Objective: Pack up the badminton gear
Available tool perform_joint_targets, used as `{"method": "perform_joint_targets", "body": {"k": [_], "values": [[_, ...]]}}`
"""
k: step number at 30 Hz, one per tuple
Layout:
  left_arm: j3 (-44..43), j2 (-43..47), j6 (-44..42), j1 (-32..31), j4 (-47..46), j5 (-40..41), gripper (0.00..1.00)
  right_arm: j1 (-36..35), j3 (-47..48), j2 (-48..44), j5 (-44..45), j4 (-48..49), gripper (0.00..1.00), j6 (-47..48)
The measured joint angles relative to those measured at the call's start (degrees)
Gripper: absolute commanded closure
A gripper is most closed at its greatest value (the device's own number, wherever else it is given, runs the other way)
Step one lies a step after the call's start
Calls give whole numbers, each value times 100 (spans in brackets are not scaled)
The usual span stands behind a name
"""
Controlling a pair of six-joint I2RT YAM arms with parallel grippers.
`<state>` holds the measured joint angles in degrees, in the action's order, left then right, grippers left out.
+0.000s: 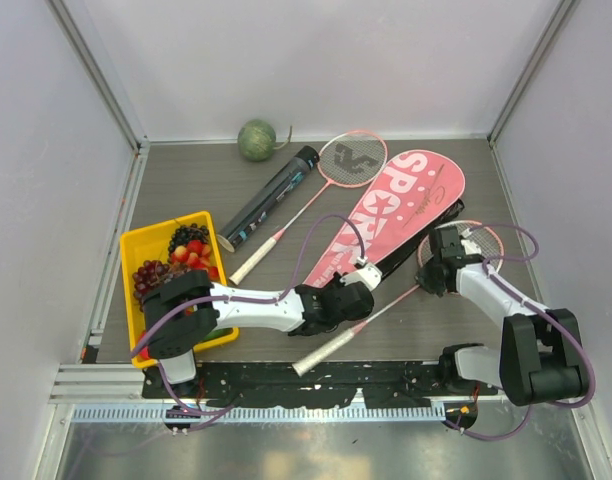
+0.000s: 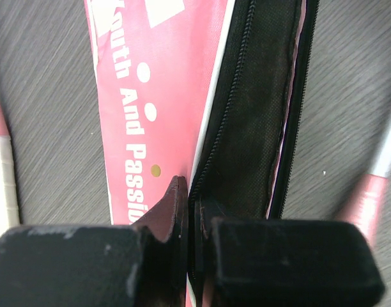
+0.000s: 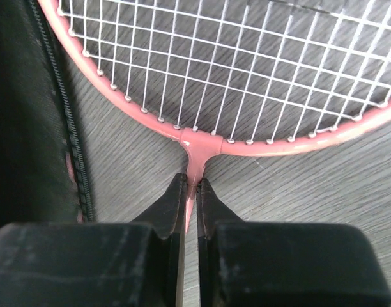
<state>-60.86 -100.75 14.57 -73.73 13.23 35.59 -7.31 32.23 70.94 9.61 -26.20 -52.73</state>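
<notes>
At table [image 1: 486, 320] centre, left arm [image 1: 251, 305] lies low, reaching right; left gripper [image 2: 187, 192] pinches the bag's [image 1: 401, 205] edge beside its open zipper [image 2: 224, 96], at the narrow end. Right arm [image 1: 496, 295] folds back on itself, wrist tipped down; right gripper [image 3: 190, 182] is clamped on a racket's [image 3: 199, 144] throat just below the head, beside the bag. Other racket [image 1: 351, 160] and tube [image 1: 271, 200] lie left of the bag, near the melon [image 1: 256, 140].
</notes>
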Motion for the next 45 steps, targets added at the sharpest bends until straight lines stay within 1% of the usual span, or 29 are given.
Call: {"method": "perform_joint_targets", "body": {"k": [6,10,16,23,32,38,45], "values": [[-24,0,4,2,111,177,100,26,109,-81,-101,-105,95,992],[-127,0,9,2,203,234,100,28,442,-57,-203,-411,95,1663],[-234,0,17,2,203,223,100,28,562,-304,-192,-763,95,2063],[-452,-70,46,2,234,199,100,26,562,-935,-109,-1252,94,2135],[-697,-240,157,2,404,188,100,24,514,-1032,-122,-1543,95,2107],[-750,-258,175,2,409,94,100,24,407,-1137,-267,-1480,95,2022],[-730,-258,166,-9,315,4,100,-9,494,-800,-426,-1014,95,1810]]}}
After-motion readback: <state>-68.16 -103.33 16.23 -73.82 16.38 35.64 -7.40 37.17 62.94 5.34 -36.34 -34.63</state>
